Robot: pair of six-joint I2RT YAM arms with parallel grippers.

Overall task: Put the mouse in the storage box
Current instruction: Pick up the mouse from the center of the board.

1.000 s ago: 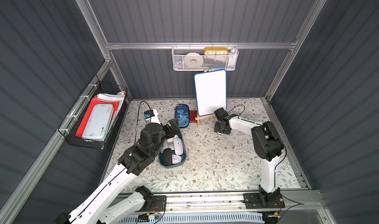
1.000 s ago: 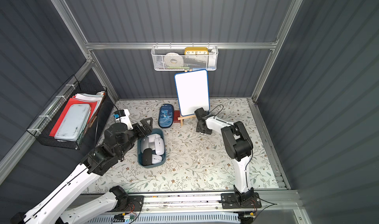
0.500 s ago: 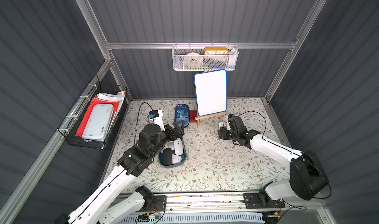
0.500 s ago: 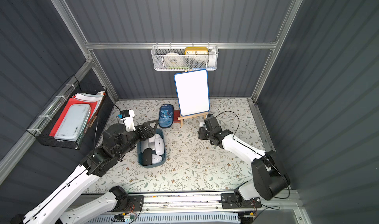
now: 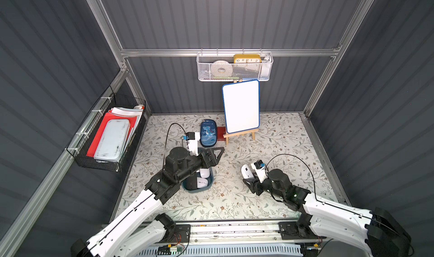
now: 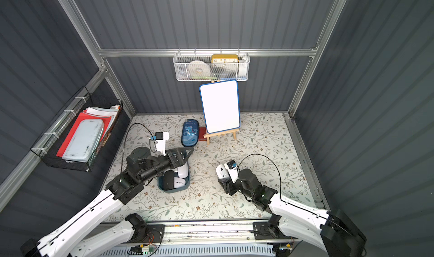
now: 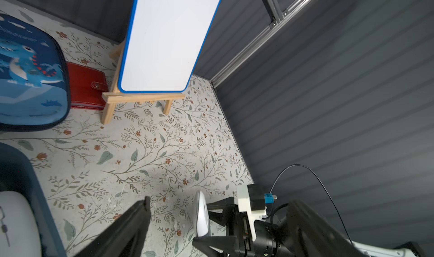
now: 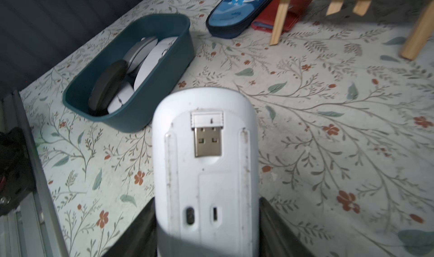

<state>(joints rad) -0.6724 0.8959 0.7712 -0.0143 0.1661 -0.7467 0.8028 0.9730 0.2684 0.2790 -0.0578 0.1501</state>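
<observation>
The right pincer (image 5: 247, 177) is clamped on a white mouse (image 5: 245, 170), one finger on each long side, and it sits over the middle-right of the floral desk (image 5: 234, 204). From the right wrist view the mouse (image 8: 206, 168) shows its underside, with a USB dongle (image 8: 207, 136) slotted into the recess and two small dark openings nearer the fingers. From the left wrist view the same mouse (image 7: 202, 217) appears edge-on between the black fingers. The storage box (image 5: 198, 190) stands on the desk well apart to the left of the held mouse; it already contains a black mouse (image 8: 106, 86), a grey one (image 8: 141, 51) and white ones (image 8: 152, 60) lying against each other. The left pincer (image 5: 215, 154) hovers over the far end of the box with its jaws spread wide and nothing between them. Farther back lie a blue dinosaur pencil case (image 5: 208, 133) and, just beside it to the right, a red wallet (image 5: 220, 134), next to a whiteboard (image 5: 241, 106) on a wooden easel
</observation>
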